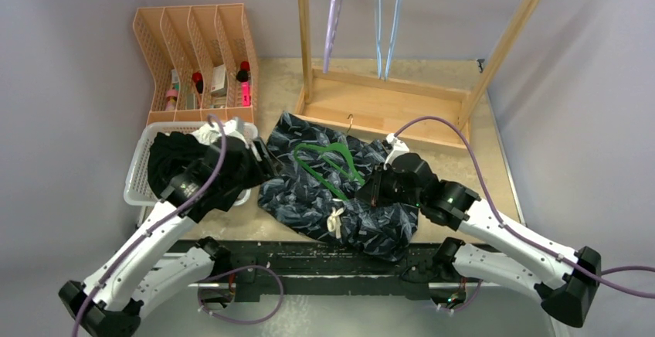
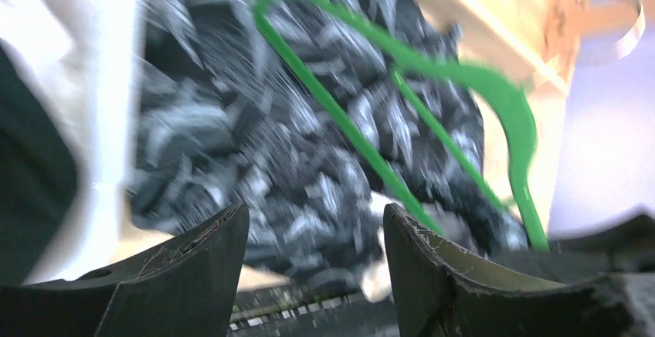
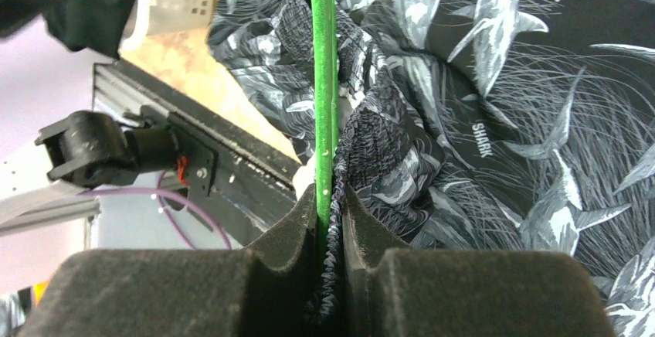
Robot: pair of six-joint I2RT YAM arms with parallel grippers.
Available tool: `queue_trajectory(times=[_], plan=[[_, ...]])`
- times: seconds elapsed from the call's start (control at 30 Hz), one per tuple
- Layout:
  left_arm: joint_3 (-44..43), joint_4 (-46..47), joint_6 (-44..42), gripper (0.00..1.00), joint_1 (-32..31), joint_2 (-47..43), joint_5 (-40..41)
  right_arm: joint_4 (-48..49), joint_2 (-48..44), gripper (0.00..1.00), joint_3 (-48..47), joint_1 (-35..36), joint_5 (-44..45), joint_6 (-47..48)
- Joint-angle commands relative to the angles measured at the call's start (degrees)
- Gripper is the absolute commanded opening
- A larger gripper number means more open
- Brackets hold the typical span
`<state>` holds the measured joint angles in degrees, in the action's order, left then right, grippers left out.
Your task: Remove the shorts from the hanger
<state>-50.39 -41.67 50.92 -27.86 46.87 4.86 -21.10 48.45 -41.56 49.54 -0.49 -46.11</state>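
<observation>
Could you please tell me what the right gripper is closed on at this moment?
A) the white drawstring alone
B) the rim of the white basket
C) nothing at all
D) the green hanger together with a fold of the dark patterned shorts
D: in the right wrist view the right gripper pinches the green hanger and a bunched fold of the dark patterned shorts between its closed fingers.

Motion blur smears the patterned shorts [image 2: 309, 167] and green hanger [image 2: 519, 117].
</observation>
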Motion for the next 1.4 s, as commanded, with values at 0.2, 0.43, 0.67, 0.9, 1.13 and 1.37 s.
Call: queue_trajectory(times=[0.2,0.43,0.67,0.9,1.13,1.37], plan=[[3.3,14.7,12.0,0.64,-26.4,5.9,10.2,5.5,-0.6,0.0,-1.5,-0.1,4.7,-6.0],[1.1,24.9,16.2,0.64,-41.2,16.7,17.5,5.6,-3.5,0.0,1.3,-0.1,5.2,-9.3],[2.3,32.1,20.9,0.63,-47.5,20.9,21.8,7.1,-7.3,0.0,4.0,-0.1,5.3,-11.7],[0.3,21.6,27.0,0.67,-45.6,14.8,34.2,5.2,-4.2,0.0,3.0,-0.1,1.2,-5.9],[-2.6,27.4,26.9,0.74,-33.9,16.0,19.6,9.9,-1.5,0.0,3.6,-0.1,-4.4,-3.1],[-8.8,29.9,22.7,0.71,-30.8,23.0,12.4,12.4,-0.4,0.0,3.9,-0.1,-9.0,-0.5]])
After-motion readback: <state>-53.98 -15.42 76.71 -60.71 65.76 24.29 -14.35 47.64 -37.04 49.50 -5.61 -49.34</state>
